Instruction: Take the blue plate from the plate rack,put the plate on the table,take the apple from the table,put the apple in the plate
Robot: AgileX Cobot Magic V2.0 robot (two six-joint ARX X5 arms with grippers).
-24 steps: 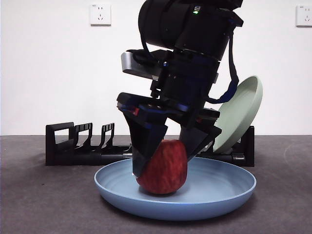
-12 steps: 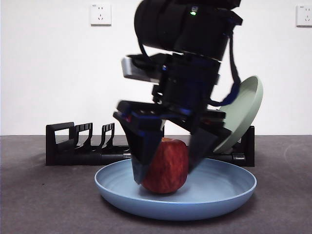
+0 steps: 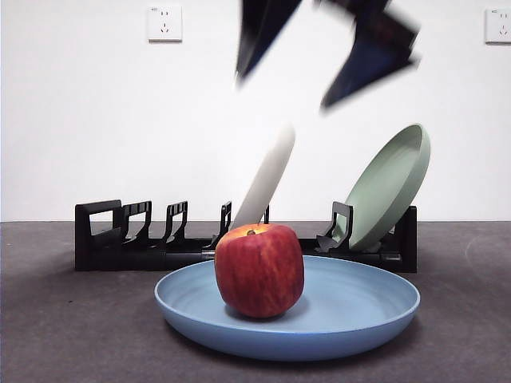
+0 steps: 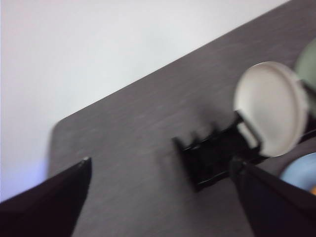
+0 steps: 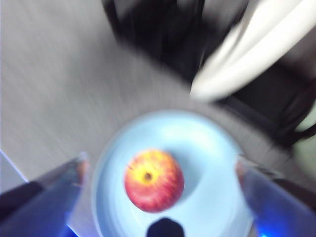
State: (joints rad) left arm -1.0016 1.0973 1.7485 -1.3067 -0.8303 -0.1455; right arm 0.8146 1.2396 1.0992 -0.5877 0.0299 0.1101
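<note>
Red streaked apple (image 3: pixel 259 270), pale blue plate (image 3: pixel 363 307), black rack (image 3: pixel 120 239).

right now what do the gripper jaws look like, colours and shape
Right gripper: two broad, flat black jaws tapering to blunt tips, with a blue sheen, blurred in both its wrist view and the front view. Left gripper: matching dark, wedge-shaped jaws. No cables or markings show.

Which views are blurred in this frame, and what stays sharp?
Front view: the apple, blue plate and plate rack are sharp; only the right gripper at the top edge is smeared. Right wrist view: blurred throughout, streaked outward around the apple, its open jaws washed out. Left wrist view: softly blurred; the cream-white plate has a fuzzy outline.
</note>
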